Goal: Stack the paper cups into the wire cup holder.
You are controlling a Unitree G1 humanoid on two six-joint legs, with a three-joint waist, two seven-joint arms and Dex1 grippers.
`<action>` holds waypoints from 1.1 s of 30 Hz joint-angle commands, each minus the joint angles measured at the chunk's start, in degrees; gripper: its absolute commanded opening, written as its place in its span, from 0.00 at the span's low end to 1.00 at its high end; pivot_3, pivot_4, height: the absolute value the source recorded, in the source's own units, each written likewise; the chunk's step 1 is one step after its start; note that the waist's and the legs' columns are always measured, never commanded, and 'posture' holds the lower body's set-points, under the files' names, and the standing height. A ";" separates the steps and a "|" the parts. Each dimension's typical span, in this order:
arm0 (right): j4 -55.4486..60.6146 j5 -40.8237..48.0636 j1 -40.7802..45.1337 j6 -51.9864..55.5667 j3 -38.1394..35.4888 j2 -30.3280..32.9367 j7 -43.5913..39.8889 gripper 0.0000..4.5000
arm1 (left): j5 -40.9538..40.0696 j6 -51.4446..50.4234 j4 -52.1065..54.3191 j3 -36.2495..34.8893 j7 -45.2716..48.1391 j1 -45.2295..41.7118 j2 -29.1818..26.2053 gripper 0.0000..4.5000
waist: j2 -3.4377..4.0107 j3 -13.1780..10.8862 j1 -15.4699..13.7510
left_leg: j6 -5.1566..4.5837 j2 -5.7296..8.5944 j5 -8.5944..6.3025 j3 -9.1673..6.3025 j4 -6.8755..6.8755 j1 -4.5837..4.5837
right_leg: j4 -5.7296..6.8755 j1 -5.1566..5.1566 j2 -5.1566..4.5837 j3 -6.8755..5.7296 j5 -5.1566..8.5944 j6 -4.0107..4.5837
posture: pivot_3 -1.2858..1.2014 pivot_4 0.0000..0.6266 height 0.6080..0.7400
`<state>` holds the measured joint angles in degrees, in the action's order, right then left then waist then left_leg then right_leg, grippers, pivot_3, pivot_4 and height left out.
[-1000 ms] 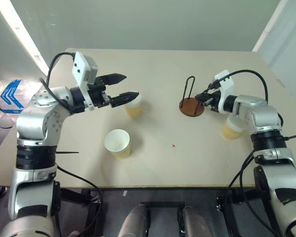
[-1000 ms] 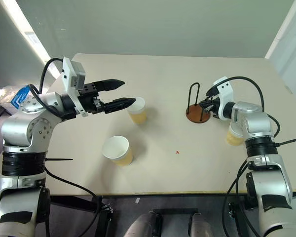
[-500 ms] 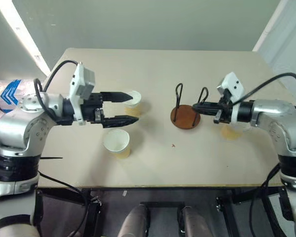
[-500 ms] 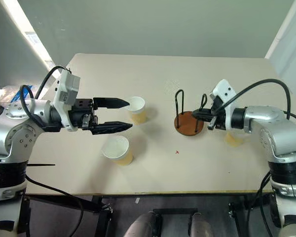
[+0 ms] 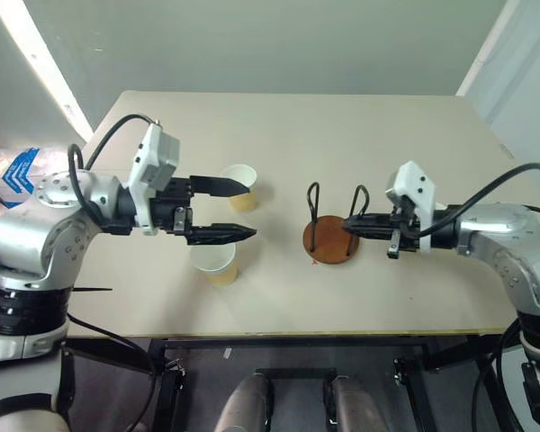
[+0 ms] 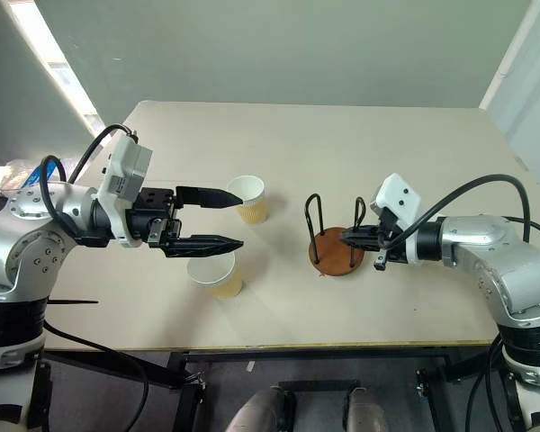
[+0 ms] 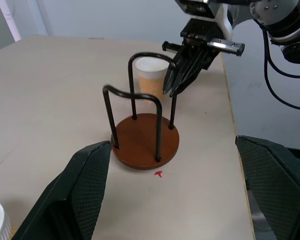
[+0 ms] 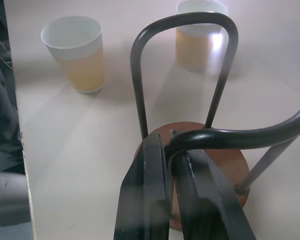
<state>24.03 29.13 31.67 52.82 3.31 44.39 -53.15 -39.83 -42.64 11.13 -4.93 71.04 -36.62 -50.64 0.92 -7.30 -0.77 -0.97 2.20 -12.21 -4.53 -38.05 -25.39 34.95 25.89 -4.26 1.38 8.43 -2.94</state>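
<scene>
1. The step in hand looks like positioning, not stacking yet: the wire cup holder (image 6: 336,245) is gripped by the right tool (image 6: 350,238), whose two black fingers are pinched tight on one of the black wire loops, as seen up close in the right wrist view. The holder sits on the table (image 6: 360,144) near the middle, a bit toward the front edge.

2. The left tool (image 6: 218,219) is spread wide open and nothing is held in it. It hovers over the left part of the table, with one finger above the nearer cup (image 6: 213,274) and the other reaching by the farther cup (image 6: 248,197).

3. Next move, probably: the holder gets let go (or just steadied), and one of the left-side cups gets picked up by the open left tool. A grip around the cup wall would be needed, gentle enough that the paper isn't crushed, then the cup has to be dropped in between the loops, rim up.

4. Count time:
   - paper cups: three. Two stand upright on the left; a third cup (image 7: 150,76) can be spotted in the left wrist view, behind the holder by the right tool.
   - wire cup holder: one, with two wire loops on a reddish-brown disc base, no cups in it yet.
   - tools: two.
</scene>
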 commanded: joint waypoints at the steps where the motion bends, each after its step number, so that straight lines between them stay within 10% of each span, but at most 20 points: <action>1: 1.65 -0.01 -0.33 -1.91 0.91 -0.29 0.16 0.01 | -0.31 -0.09 1.23 -0.05 0.46 -0.30 -1.08 0.97 | 0.00 0.00 0.00 | -0.32 0.00 0.19 0.00 0.00 0.00 | -0.01 0.00 0.00 0.00 0.00 -0.01 | 0.52 0.24 1.00; 15: -0.92 -3.74 -2.71 -6.38 7.37 -1.62 0.14 0.01 | -0.23 0.18 2.32 0.86 0.95 0.16 -2.08 0.97 | -0.01 0.01 0.05 | -0.15 0.01 0.20 0.02 0.02 -0.03 | -0.11 0.00 -0.01 0.02 0.10 -0.14 | 0.52 0.24 1.00; 26: -1.40 -5.59 -7.42 -7.13 4.78 2.55 0.89 0.80 | 0.77 0.54 5.01 1.86 0.84 1.68 -3.15 0.97 | -0.03 0.01 0.09 | -0.19 0.00 -0.02 0.00 0.02 -0.03 | -0.09 0.00 -0.01 0.02 0.09 -0.13 | 0.52 0.24 1.00; 33: 1.44 0.00 -11.73 -3.54 -5.48 6.09 -0.23 0.80 | 2.61 2.63 7.25 0.95 2.14 3.71 -6.87 0.97 | -0.05 0.00 0.08 | 0.17 0.00 -0.24 0.01 0.03 -0.04 | -0.12 0.00 -0.01 0.02 0.11 -0.13 | 0.52 0.24 1.00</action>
<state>22.89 26.21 20.30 48.12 3.38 49.01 -52.69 -38.07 -41.69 16.06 -2.64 72.38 -33.19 -55.73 0.87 -7.30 -0.69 -0.74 2.21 -12.49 -4.52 -38.02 -25.43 34.84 25.88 -4.26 1.41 8.56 -3.09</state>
